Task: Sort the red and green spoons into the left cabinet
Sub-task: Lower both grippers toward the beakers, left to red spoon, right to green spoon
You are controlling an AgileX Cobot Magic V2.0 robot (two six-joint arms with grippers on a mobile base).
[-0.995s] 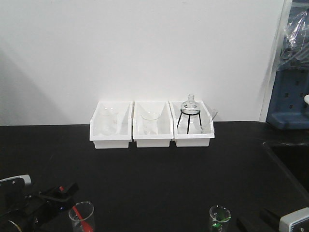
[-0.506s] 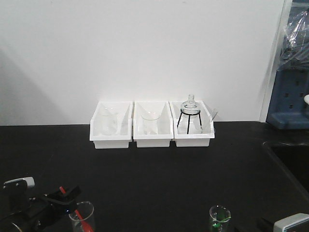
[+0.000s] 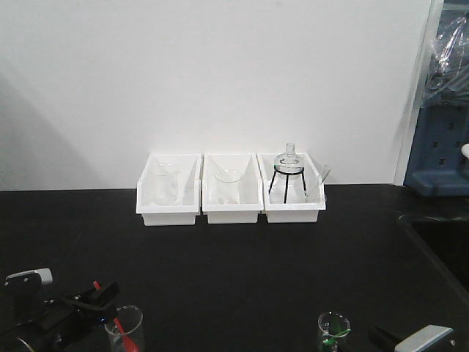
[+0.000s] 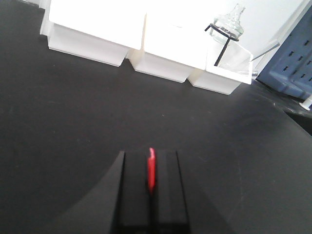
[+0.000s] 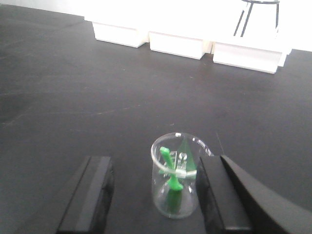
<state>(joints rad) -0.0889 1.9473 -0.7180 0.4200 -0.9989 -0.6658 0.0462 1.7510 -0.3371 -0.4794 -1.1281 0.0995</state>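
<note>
L end effector (image 4: 150, 159) was clamped on red spoon (image 4: 151, 175) handle, spoon's bowl in front-left beaker (image 3: 124, 330). R end effector (image 5: 155, 168) was moving w/ fingers spread wide toward 2nd beaker (image 5: 175, 207) holding green spoon (image 5: 170, 179), on black surface (image 5: 73, 97).

Left wrist view: red spoon (image 4: 151, 169) shows only as a short, blurred sliver pinched between the dark fingers of the left gripper (image 4: 150, 156); bowl and the remaining handle hidden, finger bases cut by the lower edge. Right wrist view: fingers of the right gripper (image 5: 155, 163) run off the bottom edge; lower end of the green spoon (image 5: 170, 175) smeared behind the right beaker (image 5: 159, 195) glass, shape unclear. White bins (image 5: 175, 44) washed out, tops cut by the upper edge; black stand (image 5: 243, 19) shows legs only. Front view: left beaker (image 3: 134, 328) cut by the bottom edge, base unseen. Blue-grey unit (image 3: 443, 147) cut by the right edge, partly under clear wrap; cannot tell what it is.
</note>
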